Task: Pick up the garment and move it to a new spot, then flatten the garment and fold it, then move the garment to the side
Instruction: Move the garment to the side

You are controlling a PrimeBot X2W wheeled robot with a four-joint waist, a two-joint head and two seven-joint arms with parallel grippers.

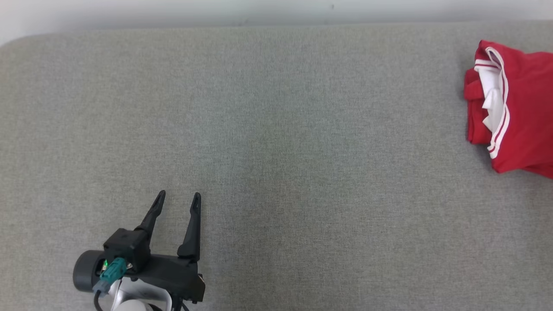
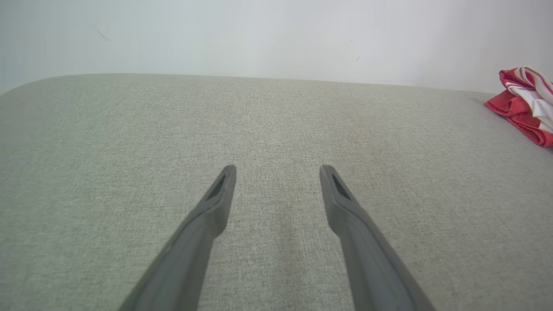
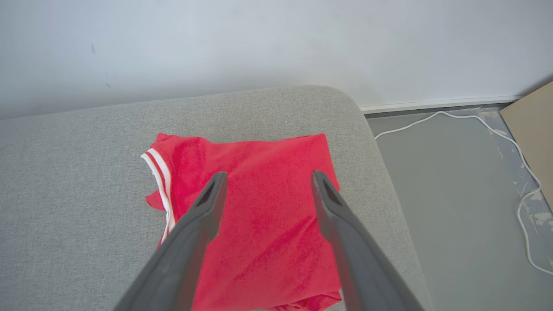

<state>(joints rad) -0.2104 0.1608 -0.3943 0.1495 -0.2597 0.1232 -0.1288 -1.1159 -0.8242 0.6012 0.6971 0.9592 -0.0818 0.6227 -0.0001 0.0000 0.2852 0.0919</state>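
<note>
The garment (image 1: 520,108) is a red folded piece with white striped trim, lying at the far right of the grey padded surface (image 1: 276,129). In the left wrist view the garment (image 2: 525,103) shows at the right edge. My left gripper (image 1: 178,200) is open near the front left, far from the cloth, nothing between its fingers (image 2: 218,198). In the right wrist view my right gripper (image 3: 267,179) is open just above the folded garment (image 3: 263,224), its jaws spread over the red cloth and holding nothing.
The surface's rounded right corner (image 3: 345,99) drops to a grey floor (image 3: 453,194) with a white cable (image 3: 514,151) and a brown board (image 3: 533,129). A pale wall (image 2: 276,39) runs behind the surface.
</note>
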